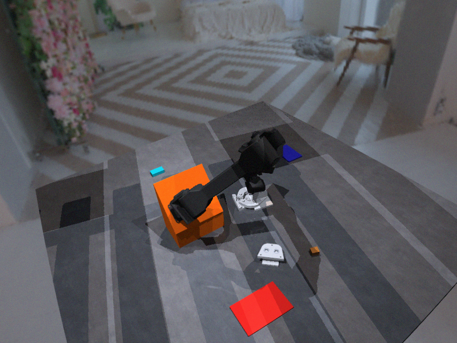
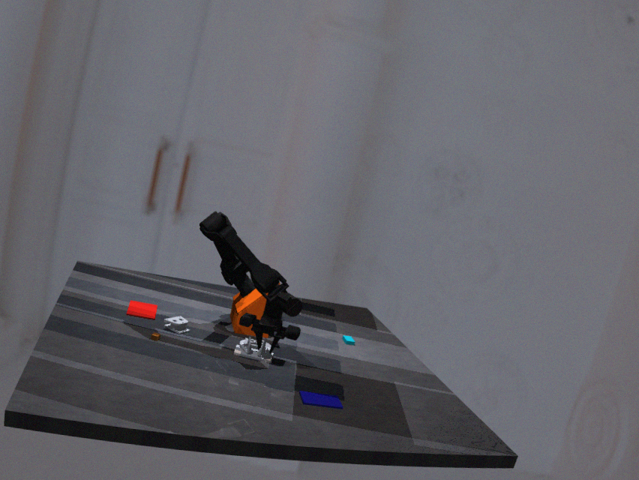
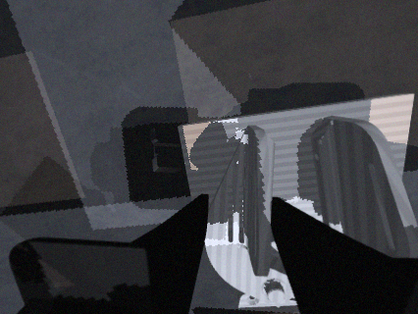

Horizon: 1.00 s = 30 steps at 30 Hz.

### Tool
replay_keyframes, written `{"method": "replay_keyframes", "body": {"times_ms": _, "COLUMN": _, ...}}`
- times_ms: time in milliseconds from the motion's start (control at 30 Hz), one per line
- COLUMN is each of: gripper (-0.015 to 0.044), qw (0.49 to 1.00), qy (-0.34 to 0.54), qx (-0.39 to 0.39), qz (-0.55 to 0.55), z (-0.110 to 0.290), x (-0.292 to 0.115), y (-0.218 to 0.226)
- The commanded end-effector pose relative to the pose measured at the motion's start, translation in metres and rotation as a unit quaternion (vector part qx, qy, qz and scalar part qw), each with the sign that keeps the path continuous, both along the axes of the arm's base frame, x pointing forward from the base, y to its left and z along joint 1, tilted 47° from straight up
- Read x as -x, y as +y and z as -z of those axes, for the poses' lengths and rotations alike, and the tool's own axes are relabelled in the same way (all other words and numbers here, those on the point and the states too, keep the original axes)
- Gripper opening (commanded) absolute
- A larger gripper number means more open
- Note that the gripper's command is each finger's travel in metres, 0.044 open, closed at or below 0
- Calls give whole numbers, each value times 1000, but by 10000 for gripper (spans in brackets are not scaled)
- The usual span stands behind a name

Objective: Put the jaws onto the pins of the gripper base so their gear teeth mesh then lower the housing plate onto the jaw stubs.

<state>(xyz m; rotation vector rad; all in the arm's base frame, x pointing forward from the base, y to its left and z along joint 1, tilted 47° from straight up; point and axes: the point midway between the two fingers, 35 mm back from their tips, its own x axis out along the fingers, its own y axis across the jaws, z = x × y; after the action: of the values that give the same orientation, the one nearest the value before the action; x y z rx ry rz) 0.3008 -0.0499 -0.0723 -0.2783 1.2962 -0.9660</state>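
The white gripper base lies flat on the table. Two grey-white jaws stand on it side by side in the wrist view, the left jaw and the right jaw. My black gripper points down over the base and is shut on the left jaw, one finger on each side. The lower ends of the jaws are partly hidden by my fingers, and I cannot tell whether the teeth mesh. The white housing plate, with two round holes, lies apart from the base.
A large orange box stands beside the base, under the arm. A red plate lies past the housing plate, with a small brown-orange cube near it. A blue plate and a cyan block lie farther off.
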Motion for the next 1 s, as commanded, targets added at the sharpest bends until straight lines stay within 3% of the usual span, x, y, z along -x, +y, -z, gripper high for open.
{"method": "replay_keyframes", "body": {"times_ms": 0, "gripper": 213, "qw": 1000, "qy": 0, "qx": 0, "qz": 0, "z": 0, "x": 0, "y": 0}}
{"method": "replay_keyframes", "body": {"times_ms": 500, "gripper": 224, "qw": 1000, "qy": 0, "qx": 0, "qz": 0, "z": -1, "x": 0, "y": 2}}
{"method": "replay_keyframes", "body": {"times_ms": 767, "gripper": 224, "qw": 1000, "qy": 3, "qx": 0, "qz": 1, "z": -46, "x": -1, "y": 48}}
{"method": "replay_keyframes", "body": {"times_ms": 867, "gripper": 224, "qw": 1000, "qy": 6, "qx": 1, "qz": -5, "z": -39, "x": 0, "y": 43}}
{"method": "replay_keyframes", "body": {"times_ms": 967, "gripper": 303, "qw": 1000, "qy": -2, "qx": -4, "qz": -3, "z": -39, "x": -1, "y": 46}}
